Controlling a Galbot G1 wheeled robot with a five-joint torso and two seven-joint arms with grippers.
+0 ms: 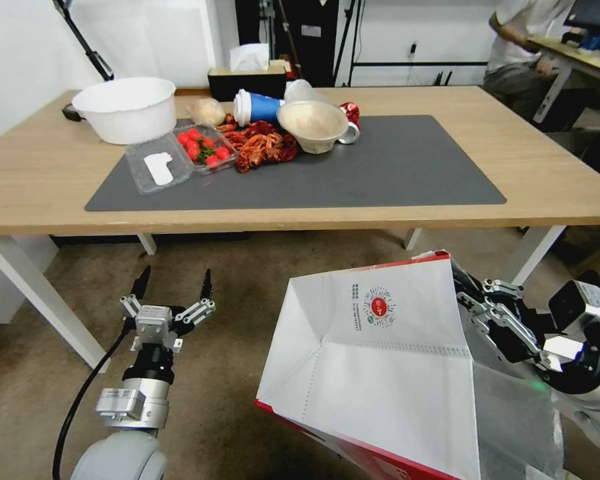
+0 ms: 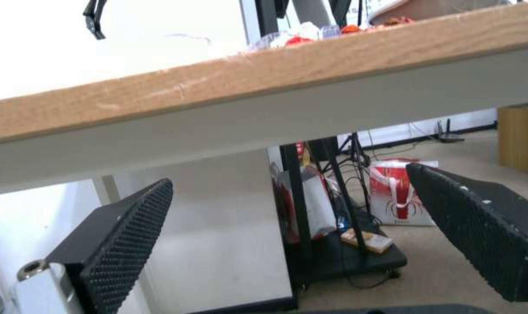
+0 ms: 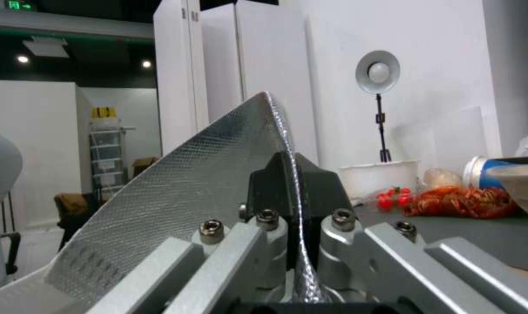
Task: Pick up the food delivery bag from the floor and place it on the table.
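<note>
1. The right gripper [image 1: 470, 293] sits low at the near right, its black fingers [image 3: 275, 183] pinched tight on the silver foil-lined edge of the large white boxy food delivery bag with red trim [image 1: 380, 360].
2. The bag hangs tilted in front of the robot, clear of the worn grey-brown carpet floor [image 1: 240, 280] and nearer than the table's front edge, its small round red logo [image 1: 379, 307] facing up.
3. The left gripper [image 1: 173, 283] hovers at the near left below the tabletop, its jaws spread wide and holding nothing.
4. Farther off stands the wide light-wood table on white legs [image 1: 553, 180], its dark grey mat [image 1: 393, 167] carrying cherry tomatoes [image 1: 203, 148] and red crayfish [image 1: 263, 143] at its far left, a white bowl on the bare wood just beyond.
</note>
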